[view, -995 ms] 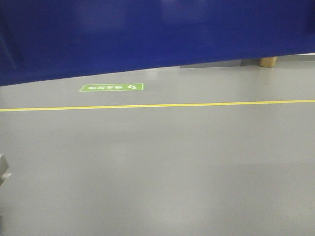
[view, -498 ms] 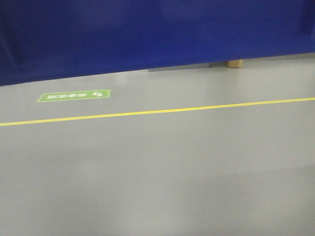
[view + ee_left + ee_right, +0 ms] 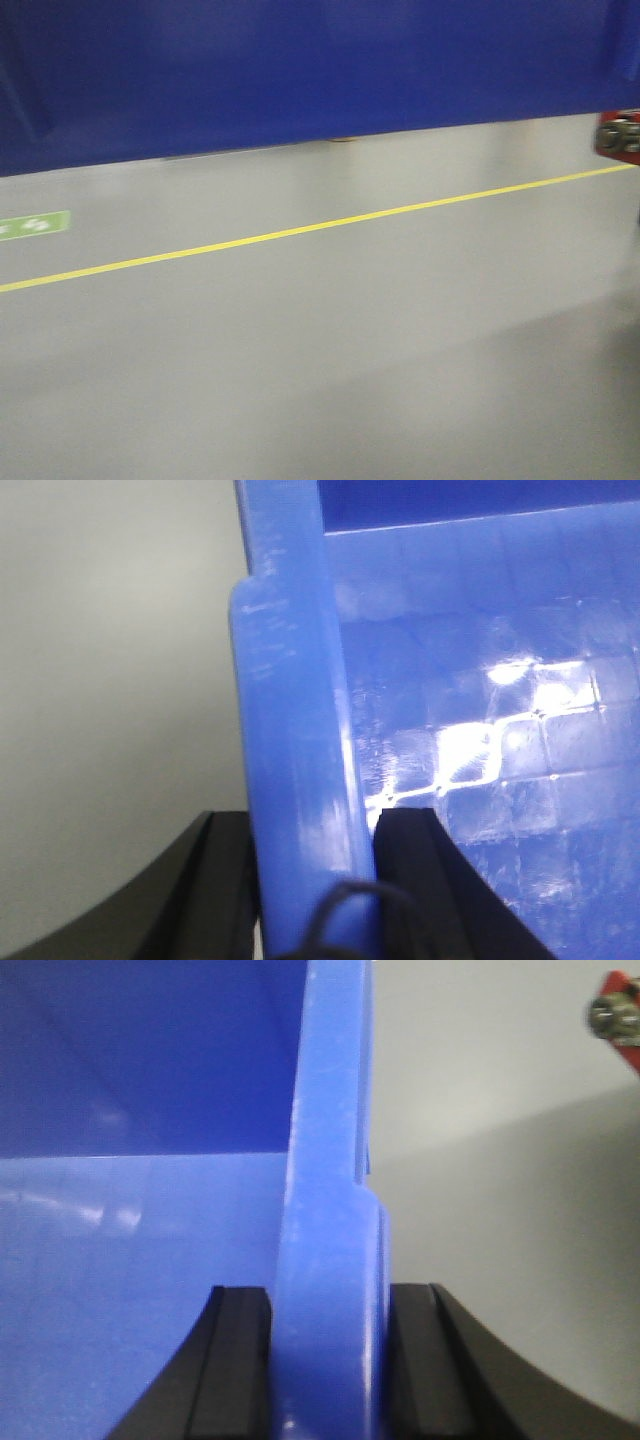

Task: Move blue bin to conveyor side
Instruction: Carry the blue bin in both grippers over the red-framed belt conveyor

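The blue bin (image 3: 300, 70) fills the top of the front view as a broad glossy wall held above the floor. In the left wrist view its thick rim (image 3: 295, 710) runs up between my black fingers, and my left gripper (image 3: 310, 825) is shut on it. On the other side my right gripper (image 3: 330, 1300) is shut on the opposite rim (image 3: 330, 1160), with the bin's inside to its left. A red frame corner with silver bolts, part of the conveyor (image 3: 618, 135), shows at the far right edge, and again in the right wrist view as the conveyor (image 3: 620, 1015). Its belt is out of view.
Grey floor (image 3: 330, 370) lies below the bin. A yellow line (image 3: 300, 232) crosses it, rising to the right. A green floor sign (image 3: 32, 225) sits at the left edge.
The view has swung right. The green sign slid to the left edge, the yellow line tilted, and the red conveyor frame came in at the right. Both grips are unchanged.
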